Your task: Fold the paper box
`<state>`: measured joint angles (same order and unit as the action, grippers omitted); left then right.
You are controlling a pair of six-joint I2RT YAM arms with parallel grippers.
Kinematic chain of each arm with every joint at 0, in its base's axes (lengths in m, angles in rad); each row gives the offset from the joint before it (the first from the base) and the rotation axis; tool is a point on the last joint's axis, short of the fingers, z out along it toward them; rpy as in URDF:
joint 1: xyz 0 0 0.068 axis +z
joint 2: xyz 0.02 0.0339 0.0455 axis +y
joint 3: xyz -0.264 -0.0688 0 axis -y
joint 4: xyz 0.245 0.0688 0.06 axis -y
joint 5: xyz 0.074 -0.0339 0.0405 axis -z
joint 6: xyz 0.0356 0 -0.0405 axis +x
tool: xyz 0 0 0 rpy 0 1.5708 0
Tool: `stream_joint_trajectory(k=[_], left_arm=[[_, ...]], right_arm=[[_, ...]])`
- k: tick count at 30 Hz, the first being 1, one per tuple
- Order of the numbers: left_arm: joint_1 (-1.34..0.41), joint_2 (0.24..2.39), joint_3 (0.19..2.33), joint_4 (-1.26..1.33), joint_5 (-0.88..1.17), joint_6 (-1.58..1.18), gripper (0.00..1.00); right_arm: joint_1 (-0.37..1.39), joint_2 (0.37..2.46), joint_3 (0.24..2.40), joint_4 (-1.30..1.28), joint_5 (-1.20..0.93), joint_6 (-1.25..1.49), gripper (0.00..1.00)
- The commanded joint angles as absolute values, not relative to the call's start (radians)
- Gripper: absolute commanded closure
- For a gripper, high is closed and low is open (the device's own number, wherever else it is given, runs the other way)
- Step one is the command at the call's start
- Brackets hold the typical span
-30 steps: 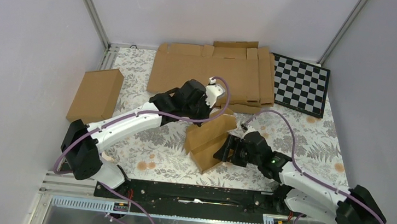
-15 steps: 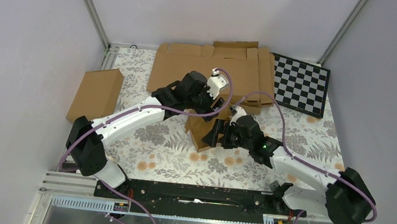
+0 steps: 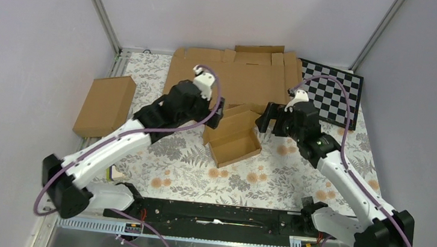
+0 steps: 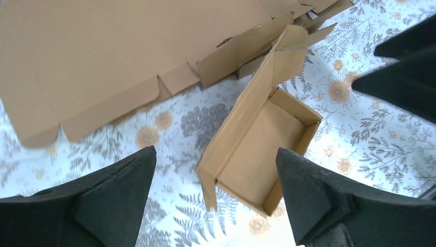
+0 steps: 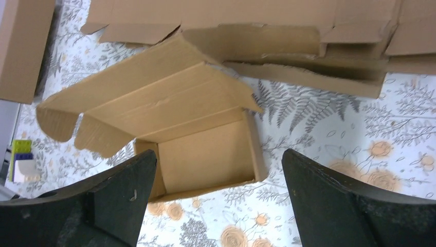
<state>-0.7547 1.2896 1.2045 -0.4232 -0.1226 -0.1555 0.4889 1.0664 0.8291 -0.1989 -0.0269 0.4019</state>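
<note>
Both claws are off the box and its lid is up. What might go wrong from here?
The paper box sits unheld, so pushing the lid down with the left claw alone may slide it. Its lid flaps lie close to the flat cardboard sheets; the right claw might snag those instead.

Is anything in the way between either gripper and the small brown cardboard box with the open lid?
Nothing visible. The left gripper and right gripper hang open near the small brown cardboard box, and each wrist view shows it unobstructed between the fingers.
</note>
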Motion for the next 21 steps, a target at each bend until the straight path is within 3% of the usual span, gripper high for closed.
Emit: stream_joint_trajectory(k=[1, 12, 21], left_arm=[[-0.751, 1.137, 1.078, -0.383, -0.226, -0.320, 0.04], [-0.725, 1.101, 0.946, -0.343, -0.145, -0.448, 0.10], [-0.694, 1.171, 0.936, -0.337, -0.047, -0.447, 0.19]], right_arm=[[0.417, 1.149, 0.881, -0.142, -0.157, 0.309, 0.01], [0.327, 1.490, 1.163, -0.186, -0.425, 0.069, 0.01], [0.328, 1.587, 1.206, -0.224, -0.499, -0.041, 0.12]])
